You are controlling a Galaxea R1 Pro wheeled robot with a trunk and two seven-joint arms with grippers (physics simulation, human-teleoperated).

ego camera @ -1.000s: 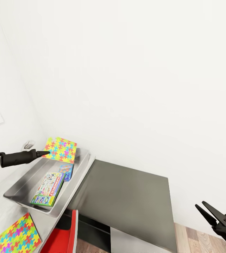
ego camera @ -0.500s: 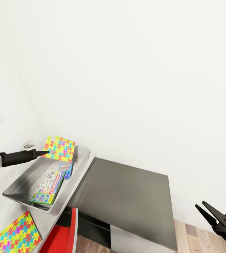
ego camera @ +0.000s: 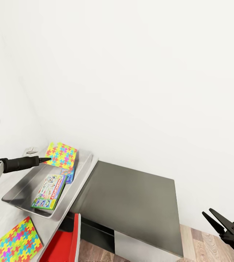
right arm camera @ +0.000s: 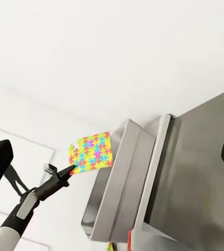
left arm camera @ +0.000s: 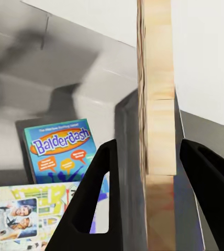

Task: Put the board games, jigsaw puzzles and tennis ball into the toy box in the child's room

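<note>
- A second jigsaw puzzle (ego camera: 18, 240) is lying flat on the table (ego camera: 0, 214), at the table's near edge, just outside the near wall of the toy box (ego camera: 81, 171).
- The right gripper (ego camera: 214, 218) is hanging free beyond the near right corner of the dark grey cabinet (ego camera: 131, 200), its fingers spread apart and gripping nothing.
- A Monopoly board game (ego camera: 49, 191) is resting inside the toy box toward its near end, with a Balderdash board game (left arm camera: 59, 151) lying just beyond it on the box floor.
- The left gripper (ego camera: 46, 159) is pinching one edge of a jigsaw puzzle (ego camera: 61, 155), fingers closed on it, holding the slab tilted over the far end of the toy box.
- A white wall (ego camera: 139, 80) is rising behind the table and cabinet.
</note>
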